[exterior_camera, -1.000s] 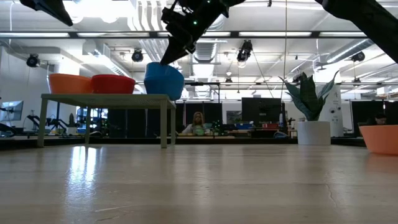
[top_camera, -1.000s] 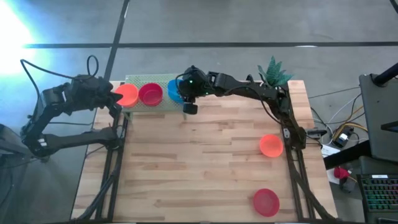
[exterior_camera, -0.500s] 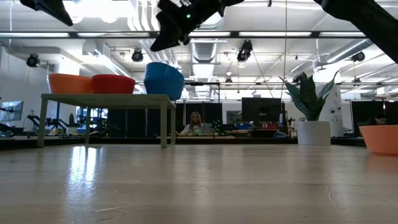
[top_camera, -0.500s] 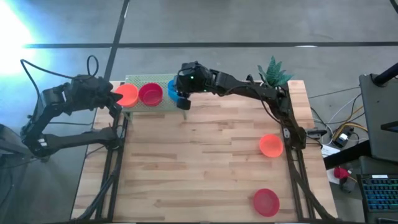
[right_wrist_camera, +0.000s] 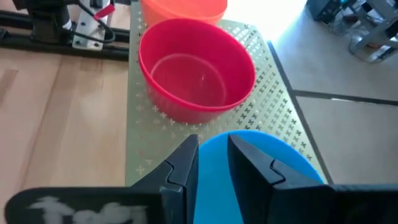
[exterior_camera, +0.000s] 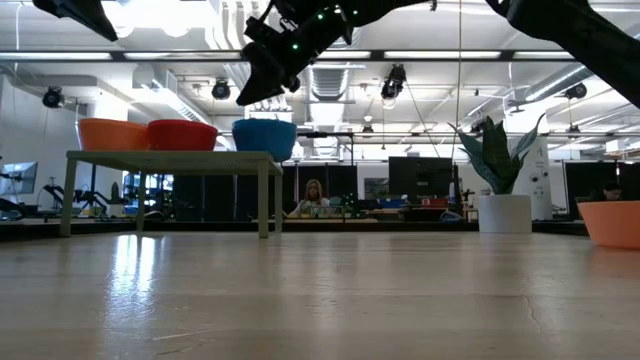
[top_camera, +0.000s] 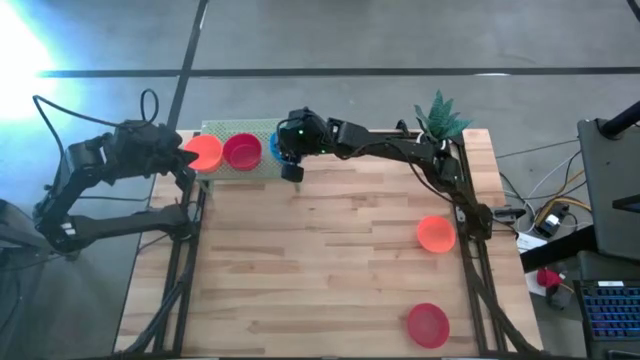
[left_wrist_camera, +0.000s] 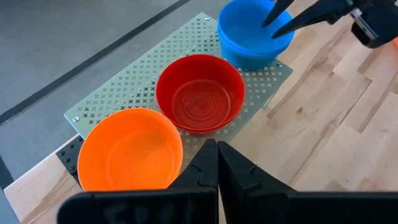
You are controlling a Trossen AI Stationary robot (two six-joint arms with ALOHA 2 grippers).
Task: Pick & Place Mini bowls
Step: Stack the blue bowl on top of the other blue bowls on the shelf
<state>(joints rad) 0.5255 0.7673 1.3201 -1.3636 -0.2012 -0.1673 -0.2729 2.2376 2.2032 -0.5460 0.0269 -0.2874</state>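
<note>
High view: my right gripper (top_camera: pixel 291 163) sits over the blue bowl (top_camera: pixel 279 147), which rests on the perforated rack (top_camera: pixel 233 129) at upper centre beside the red bowl (top_camera: pixel 242 151) and orange bowl (top_camera: pixel 205 152). Its fingers stand partly apart, holding nothing that I can see. Risk: lifting away, a finger may catch the blue rim and tip it off the rack's edge. 2 bowls remain on the tabletop (top_camera: pixel 320 260). Left gripper (left_wrist_camera: pixel 217 163), fingers closed and empty, waits at the rack's left end.

Blue bowl (top_camera: pixel 277 147) half-hidden under right pincer (top_camera: pixel 291 170); grip unclear.
</note>
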